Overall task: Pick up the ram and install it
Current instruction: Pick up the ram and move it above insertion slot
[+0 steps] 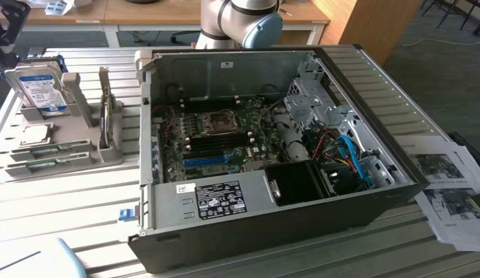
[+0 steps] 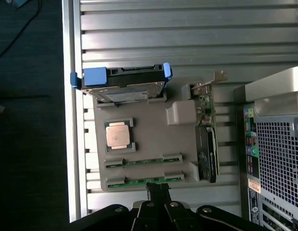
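**Shut pincer hangs over the ram**

The pincer (image 2: 157, 188) is shut tight and holds nothing. Its tips point at the middle of the ram (image 2: 139, 181). I cannot tell how high above it they are. The ram is a long, thin green stick. It rests in the grey tray (image 2: 182, 144), in the slot farthest from the hard drive (image 2: 122, 84). Its long side runs along the tray's edge. A second green stick (image 2: 144, 161) lies just beside it, the same way. The tray sits on the exterior view's left of the open computer case (image 1: 263, 220).
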{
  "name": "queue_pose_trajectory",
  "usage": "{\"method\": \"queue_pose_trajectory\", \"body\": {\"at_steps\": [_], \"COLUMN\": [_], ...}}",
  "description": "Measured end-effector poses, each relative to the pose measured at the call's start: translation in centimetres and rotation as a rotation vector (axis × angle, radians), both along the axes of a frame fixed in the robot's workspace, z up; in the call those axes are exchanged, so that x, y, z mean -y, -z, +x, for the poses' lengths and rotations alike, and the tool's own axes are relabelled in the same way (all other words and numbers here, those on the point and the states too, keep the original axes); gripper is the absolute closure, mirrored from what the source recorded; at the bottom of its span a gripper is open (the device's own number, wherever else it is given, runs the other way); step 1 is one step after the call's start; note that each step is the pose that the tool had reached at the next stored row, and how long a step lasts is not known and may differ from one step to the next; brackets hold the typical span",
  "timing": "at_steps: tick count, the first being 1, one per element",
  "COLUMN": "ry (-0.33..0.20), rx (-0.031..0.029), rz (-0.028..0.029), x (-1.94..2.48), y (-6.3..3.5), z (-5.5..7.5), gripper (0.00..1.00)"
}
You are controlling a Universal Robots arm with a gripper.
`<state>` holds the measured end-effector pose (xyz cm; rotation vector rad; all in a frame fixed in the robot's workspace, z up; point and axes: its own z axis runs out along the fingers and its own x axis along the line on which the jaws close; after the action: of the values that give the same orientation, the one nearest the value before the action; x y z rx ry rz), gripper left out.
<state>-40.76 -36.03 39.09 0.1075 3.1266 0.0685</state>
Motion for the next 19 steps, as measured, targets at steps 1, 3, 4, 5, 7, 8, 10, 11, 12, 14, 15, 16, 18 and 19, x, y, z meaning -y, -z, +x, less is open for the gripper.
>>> {"method": "queue_pose_trajectory", "body": {"at_steps": [1, 3, 4, 5, 7, 8, 10, 11, 12, 14, 15, 16, 18, 19], "ry": [-0.003, -0.012, -0.017, -0.023, -0.035, -0.041, -0.054, -0.062, -0.07, -0.094, -0.11, -0.119, -0.14, -0.151], "rx": [0.0001, 0.0, 0.0001, 0.0001, 0.0001, 0.0001, 0.0001, 0.0001, 0.0001, 0.0001, 0.0001, 0.0, 0.0001, 0.0001], "rz": [0.0, 0.0, 0.0, 0.0, 0.0, 0.0, 0.0, 0.0, 0.0, 0.0, 0.0, 0.0, 0.0, 0.0], "x": [0.0, 0.0, 0.0, 0.0, 0.0, 0.0, 0.0, 0.0, 0.0, 0.0, 0.0, 0.0, 0.0, 0.0], "y": [0.0, 0.0, 0.0, 0.0, 0.0, 0.0, 0.0, 0.0, 0.0, 0.0, 0.0, 0.0, 0.0, 0.01], "z": [0.0, 0.0, 0.0, 0.0, 0.0, 0.0, 0.0, 0.0, 0.0, 0.0, 0.0, 0.0, 0.0, 0.0], "gripper": [0.91, 0.91, 0.91, 0.91, 0.91, 0.91, 0.91, 0.91, 0.91, 0.91, 0.91, 0.91, 0.91, 0.91]}}
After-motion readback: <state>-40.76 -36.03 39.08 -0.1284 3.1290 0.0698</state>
